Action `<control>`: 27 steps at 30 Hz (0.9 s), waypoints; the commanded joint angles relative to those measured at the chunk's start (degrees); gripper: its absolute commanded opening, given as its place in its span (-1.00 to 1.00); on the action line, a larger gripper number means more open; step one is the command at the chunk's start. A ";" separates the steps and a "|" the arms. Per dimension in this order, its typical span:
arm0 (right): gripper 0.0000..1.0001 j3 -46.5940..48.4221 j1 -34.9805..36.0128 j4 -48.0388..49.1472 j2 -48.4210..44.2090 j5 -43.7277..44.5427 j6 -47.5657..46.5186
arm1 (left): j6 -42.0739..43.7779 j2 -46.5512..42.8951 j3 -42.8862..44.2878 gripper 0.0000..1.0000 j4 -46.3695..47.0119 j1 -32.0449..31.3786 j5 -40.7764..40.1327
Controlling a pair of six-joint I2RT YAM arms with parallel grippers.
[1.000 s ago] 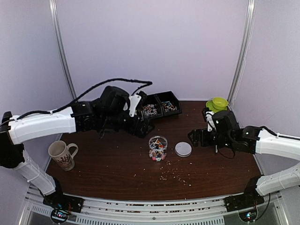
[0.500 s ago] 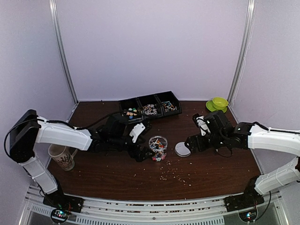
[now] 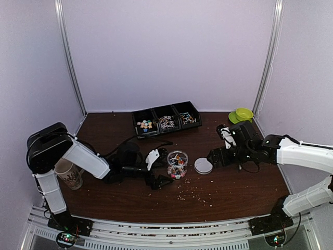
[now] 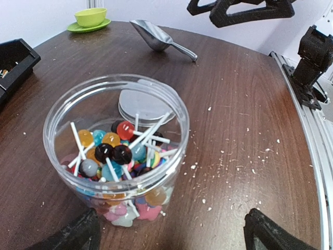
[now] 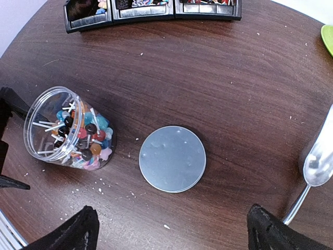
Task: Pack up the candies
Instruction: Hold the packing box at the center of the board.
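Pale crumbs speckle the near table. The left fingers are spread wide apart, low over the wood, with a clear open jar standing upright just ahead between them. Candies fill its lower half. Just right of it lies a round lid, flat. The right fingers hang above the lid, parted and holding nothing. A metal scoop lies beyond. Farther back, a black tray holds more candies in three compartments.

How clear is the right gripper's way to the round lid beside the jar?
Probably clear: the lid lies flat and uncovered in front of the open right gripper, apart from the jar and scoop, only crumbs nearby.
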 commanded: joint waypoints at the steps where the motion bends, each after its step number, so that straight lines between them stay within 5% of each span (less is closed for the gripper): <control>1: 0.99 0.71 -0.44 -0.81 -1.48 -0.95 0.35 | 1.35 3.37 -0.34 0.96 10.98 0.43 0.03; 9: 0.99 0.47 -0.45 -1.17 -2.30 -1.09 0.33 | 1.52 8.84 1.67 0.96 13.65 0.73 -2.67; 27: 0.99 4.40 -1.59 -3.18 8.28 -2.59 -3.76 | 0.66 19.97 10.14 0.96 22.95 3.73 10.45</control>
